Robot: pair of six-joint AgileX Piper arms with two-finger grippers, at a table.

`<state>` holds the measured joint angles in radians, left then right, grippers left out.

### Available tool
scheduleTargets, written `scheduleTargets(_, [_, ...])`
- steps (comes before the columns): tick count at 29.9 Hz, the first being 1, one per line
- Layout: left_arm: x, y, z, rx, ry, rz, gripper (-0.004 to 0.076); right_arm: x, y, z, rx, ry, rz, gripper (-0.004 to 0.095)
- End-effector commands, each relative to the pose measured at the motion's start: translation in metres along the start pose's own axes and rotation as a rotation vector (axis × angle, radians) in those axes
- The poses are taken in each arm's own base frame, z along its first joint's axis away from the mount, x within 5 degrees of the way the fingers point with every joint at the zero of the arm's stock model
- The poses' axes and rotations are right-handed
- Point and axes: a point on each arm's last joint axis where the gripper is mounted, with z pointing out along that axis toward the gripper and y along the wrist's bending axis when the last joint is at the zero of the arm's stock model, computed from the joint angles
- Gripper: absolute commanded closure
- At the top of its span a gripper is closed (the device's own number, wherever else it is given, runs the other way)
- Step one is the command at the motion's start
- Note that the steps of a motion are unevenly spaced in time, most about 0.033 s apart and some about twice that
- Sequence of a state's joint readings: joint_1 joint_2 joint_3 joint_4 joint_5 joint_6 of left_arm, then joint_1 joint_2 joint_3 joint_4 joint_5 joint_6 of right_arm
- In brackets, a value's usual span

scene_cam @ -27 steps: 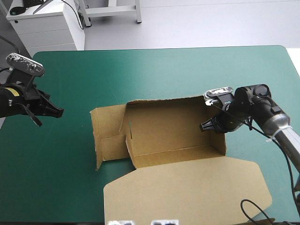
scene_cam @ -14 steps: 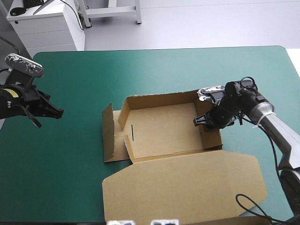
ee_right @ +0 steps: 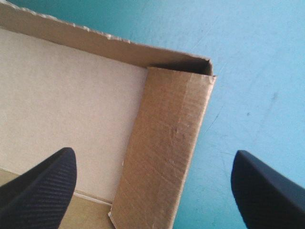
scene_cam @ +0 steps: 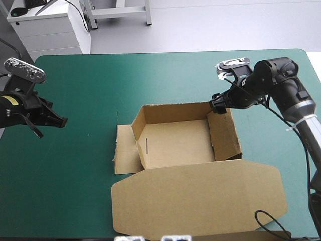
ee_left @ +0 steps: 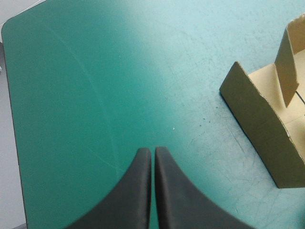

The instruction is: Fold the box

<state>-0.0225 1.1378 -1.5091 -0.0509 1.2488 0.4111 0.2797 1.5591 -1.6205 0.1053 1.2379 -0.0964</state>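
Roughly at the middle of the table, a little toward its right, sits the box [scene_cam: 175,143] — brown corrugated board standing as an open tray. Its far wall [scene_cam: 173,109] is upright, with a ragged, fibrous top edge in the right wrist view. The right wall [ee_right: 164,143] is a broad panel folded inward, finely creased along its face, meeting the far wall at a squared corner. The left wall [scene_cam: 139,123] leans outward, and a thin dark slit [scene_cam: 146,145] cuts the tray floor just beside it. A flat flap [scene_cam: 125,155] lies on the table to the left of the tray. The lid [scene_cam: 198,198] lies flat toward the near edge, a wide sheet with clipped corners.

The right gripper [scene_cam: 216,106] hangs at the far right corner of the tray with its black fingers [ee_right: 40,186] spread wide, the right wall between them and below. Whether a fingertip touches the board is hard to tell from above. The left gripper [ee_left: 153,151] is well apart from the box, over the left side of the table, its two fins pressed together into one pointed arch and holding nothing.

The teal-green cover [scene_cam: 75,85] is smooth and matte, with faint scratches and specks in the left wrist view — and rounded corners at the far edge.
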Motion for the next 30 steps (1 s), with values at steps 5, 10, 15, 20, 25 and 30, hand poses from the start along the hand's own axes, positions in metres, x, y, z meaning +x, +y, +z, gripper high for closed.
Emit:
scheduleTargets(5, [-0.006,0.0,-0.014,-0.024,-0.093,-0.004,0.0715,-0.001,-0.001,-0.027,0.036,-0.068,0.017,0.0095])
scheduleTargets(10, [-0.006,0.0,-0.014,-0.024,-0.093,-0.004,0.0715,-0.003,-0.005,-0.017,0.06,-0.043,0.041,0.0094])
scheduleTargets(15, [-0.006,0.0,-0.014,-0.024,-0.093,-0.004,0.0715,-0.006,-0.007,-0.002,0.061,-0.007,0.078,0.0094])
scheduleTargets(20, [-0.006,0.0,-0.014,-0.023,-0.09,-0.003,0.0715,-0.004,-0.006,0.019,0.031,0.055,0.098,0.0119])
scheduleTargets(25, [-0.006,0.0,-0.014,-0.023,-0.09,-0.009,0.0715,0.017,-0.008,0.05,0.032,0.184,0.102,0.0144])
scheduleTargets(30, [-0.006,0.0,-0.014,-0.019,-0.091,-0.008,0.0715,0.032,-0.01,0.068,0.041,0.267,0.103,0.0185])
